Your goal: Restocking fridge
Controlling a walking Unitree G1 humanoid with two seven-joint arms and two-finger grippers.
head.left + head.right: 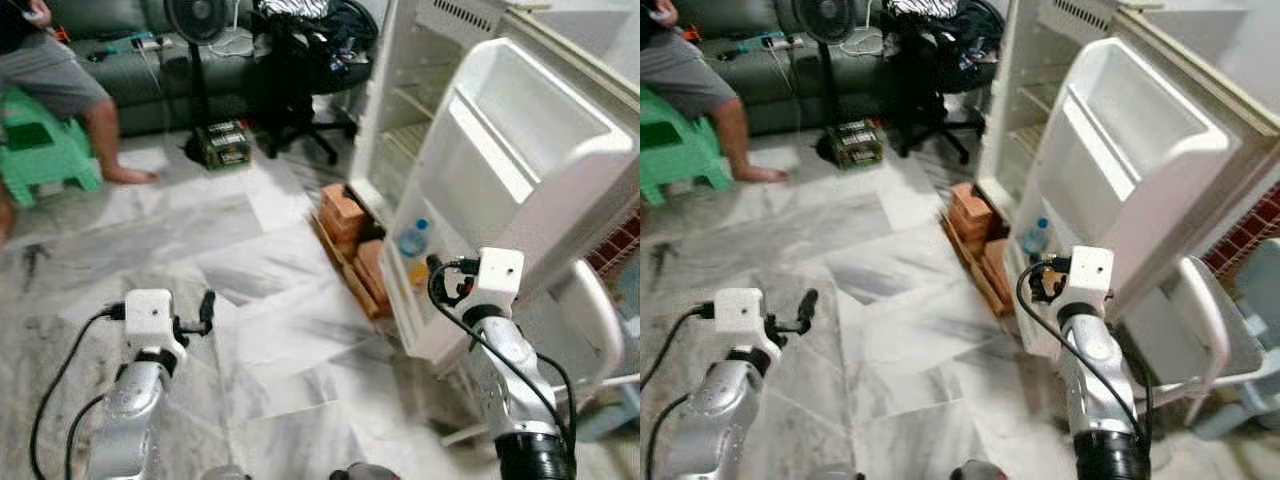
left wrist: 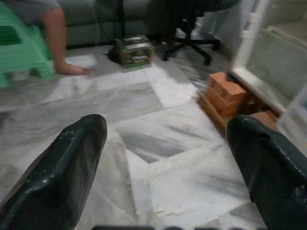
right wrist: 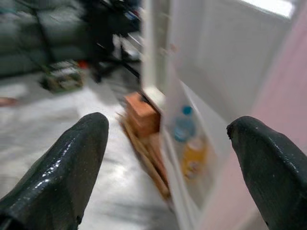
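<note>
Fridge (image 1: pixel 560 130), white w/ door swung open, stands at robot's right. Clear blue-capped bottle (image 3: pixel 183 125) and orange-filled bottle (image 3: pixel 193 156) sit upright in door's bottom shelf, seen between right gripper (image 3: pixel 168 167) fingers, ahead, apart. Fingers spread, empty. Left gripper (image 2: pixel 168 167) also spread, empty, over grey marble floor (image 1: pixel 260 300). Orange bricks (image 2: pixel 229 93) prop fridge base.

The fridge (image 1: pixel 520 150) is white, its door holding a blue-capped clear bottle (image 1: pixel 413 238) above an orange-yellow one (image 3: pixel 193 155). Beside the fridge lie orange-red bricks (image 1: pixel 342 212) on grey-veined white marble floor (image 1: pixel 270 300). Far from the fridge stands a green stool (image 1: pixel 40 150).
</note>
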